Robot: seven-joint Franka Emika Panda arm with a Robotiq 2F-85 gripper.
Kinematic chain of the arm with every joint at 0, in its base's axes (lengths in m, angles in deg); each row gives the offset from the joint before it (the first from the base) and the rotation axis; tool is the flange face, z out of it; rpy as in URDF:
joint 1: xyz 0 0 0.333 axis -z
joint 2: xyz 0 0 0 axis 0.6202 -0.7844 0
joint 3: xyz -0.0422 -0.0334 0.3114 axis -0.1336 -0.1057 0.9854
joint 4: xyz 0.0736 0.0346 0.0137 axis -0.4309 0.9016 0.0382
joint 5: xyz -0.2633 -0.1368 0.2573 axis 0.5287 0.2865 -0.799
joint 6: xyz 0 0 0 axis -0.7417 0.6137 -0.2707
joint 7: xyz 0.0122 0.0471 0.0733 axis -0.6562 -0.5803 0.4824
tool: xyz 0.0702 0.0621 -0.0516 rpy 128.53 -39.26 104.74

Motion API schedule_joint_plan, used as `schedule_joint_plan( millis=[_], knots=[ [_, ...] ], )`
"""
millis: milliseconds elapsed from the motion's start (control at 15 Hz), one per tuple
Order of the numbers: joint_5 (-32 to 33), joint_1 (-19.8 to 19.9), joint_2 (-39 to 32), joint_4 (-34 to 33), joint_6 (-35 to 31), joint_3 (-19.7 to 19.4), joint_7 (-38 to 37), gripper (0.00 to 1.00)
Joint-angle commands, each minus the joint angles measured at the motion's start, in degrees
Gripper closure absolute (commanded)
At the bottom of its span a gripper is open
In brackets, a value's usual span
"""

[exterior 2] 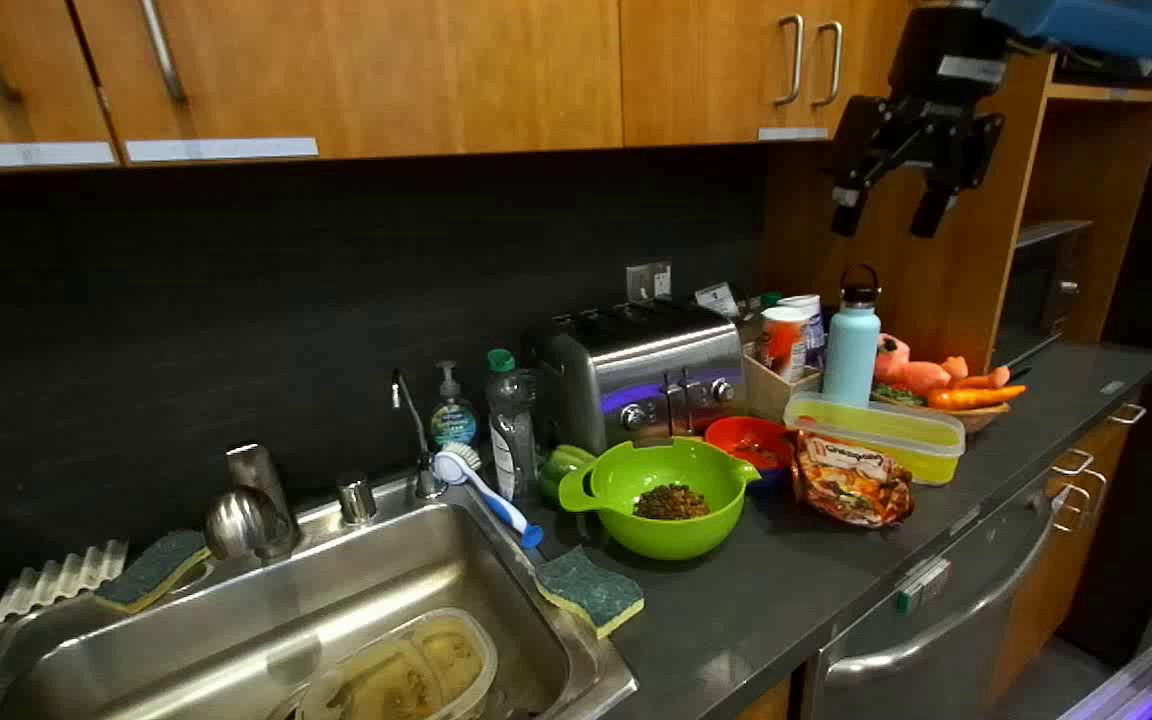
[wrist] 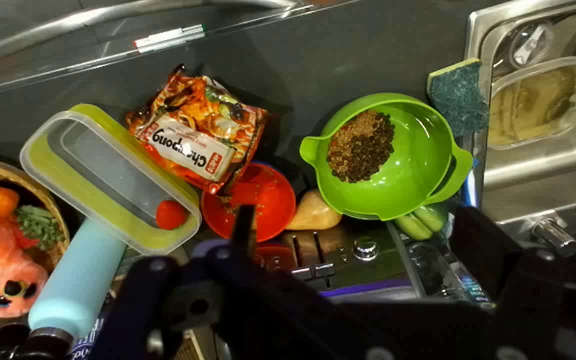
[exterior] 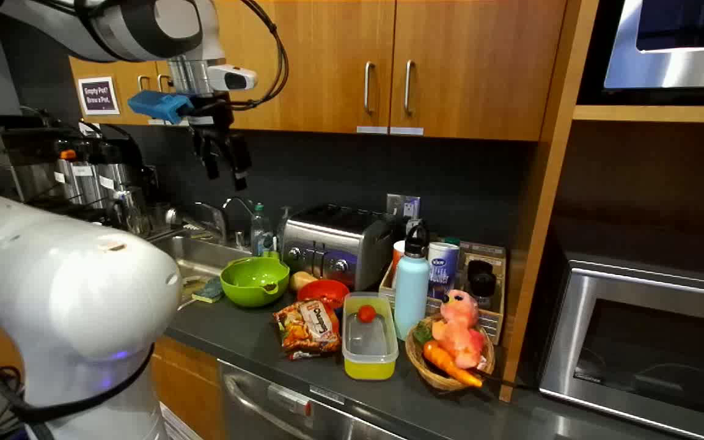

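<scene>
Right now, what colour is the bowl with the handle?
The bowl is bright green, clearest in the wrist view.

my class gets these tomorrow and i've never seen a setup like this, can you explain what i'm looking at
The white jointed machine is a robot arm, ending in a black two-fingered gripper. Two pictures come from cameras standing apart from it; the third comes from one on its wrist, looking down past the fingers. On the dark counter are a green bowl with brown bits in it, a red bowl, a food packet, a yellowish tub with a small red item inside, a light blue bottle, a toaster and a basket with a pink soft toy and a carrot. Nothing is held: the gripper hangs above these things, its fingers spread with only air between them.
</scene>
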Motion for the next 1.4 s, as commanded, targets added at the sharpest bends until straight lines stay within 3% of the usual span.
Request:
schedule_joint_plan(
  millis=[0,600,800,1067,1333],
  knots=[
    [-0.2,0.3,0.0,-0.2,0.2,0.2,0.2,0.0],
    [0.9,1.0,-1.4,0.3,0.4,1.5,-0.4,0.0],
    [4.8,4.8,-3.2,3.1,-1.2,3.0,-3.3,0.0],
    [10.2,10.4,-3.5,5.2,-2.0,1.4,-6.1,0.0],
    [11.5,14.3,-4.5,5.6,-2.5,0.2,-8.9,0.0]
  ],
)
